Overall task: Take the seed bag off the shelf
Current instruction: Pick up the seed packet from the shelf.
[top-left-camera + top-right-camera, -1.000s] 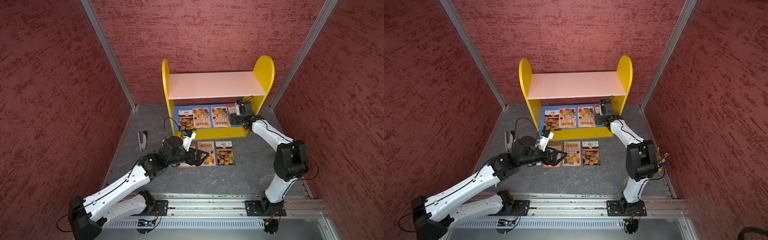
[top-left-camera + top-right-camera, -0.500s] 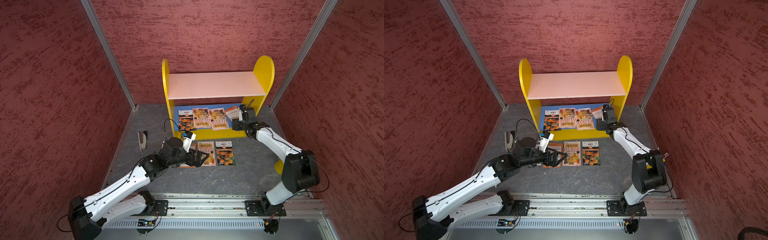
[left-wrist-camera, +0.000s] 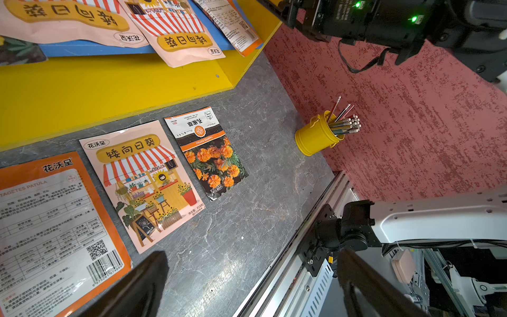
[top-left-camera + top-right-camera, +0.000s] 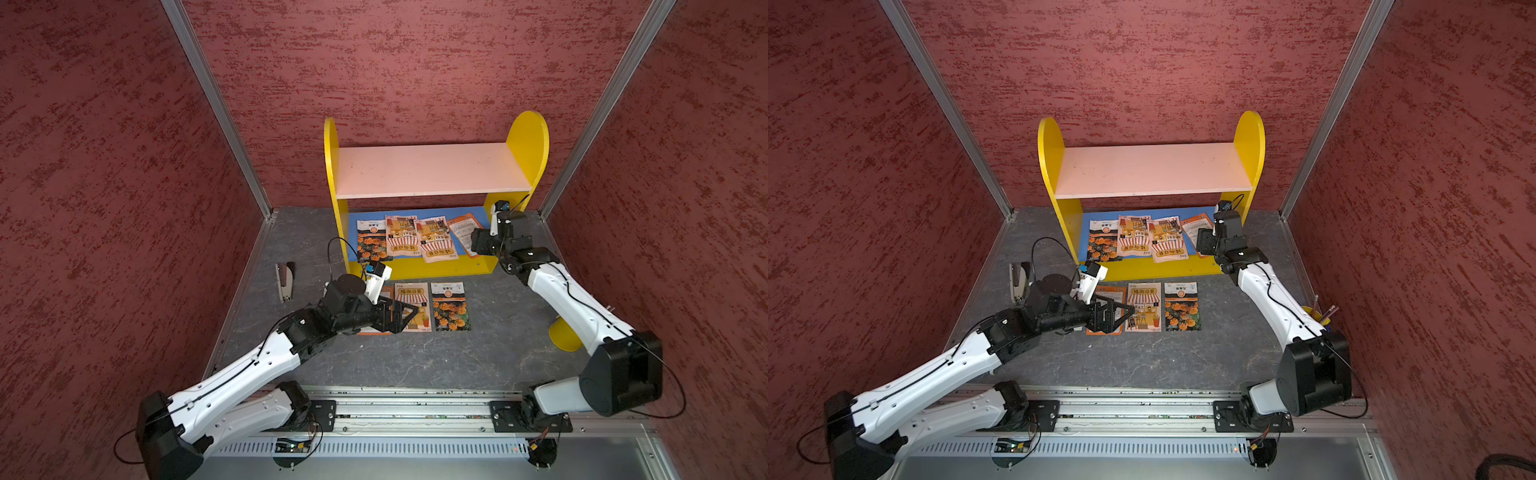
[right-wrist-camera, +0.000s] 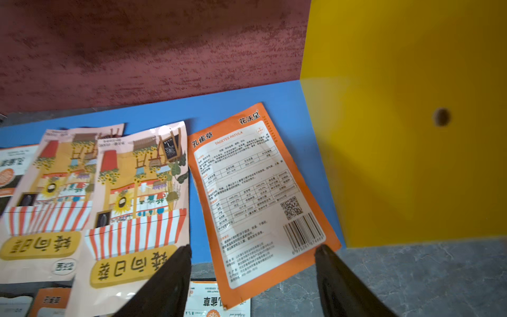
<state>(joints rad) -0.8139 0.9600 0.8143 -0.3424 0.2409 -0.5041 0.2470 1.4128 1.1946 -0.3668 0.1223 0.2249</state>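
Note:
The shelf (image 4: 428,170) (image 4: 1150,168) stands against the back wall, and several seed bags lie flat on its blue lower board (image 5: 247,98). The rightmost is an orange seed bag (image 4: 463,232) (image 4: 1194,226) (image 5: 255,186), printed back up, skewed, its near edge overhanging the front. My right gripper (image 4: 474,245) (image 4: 1200,243) (image 5: 253,248) is open well above that overhanging edge. My left gripper (image 4: 409,311) (image 4: 1125,309) (image 3: 252,254) hangs open and holding nothing, high over the floor bags.
Three seed bags (image 4: 451,307) (image 3: 211,156) lie in a row on the grey floor before the shelf. A stapler (image 4: 284,280) lies at the left wall. A yellow pencil cup (image 4: 563,336) (image 3: 315,137) stands at the right wall under my right arm.
My right gripper drew back from deep over the lower board to its front edge. The orange bag came into view, skewed, and the pink bag beside it tilted. The left arm barely moved.

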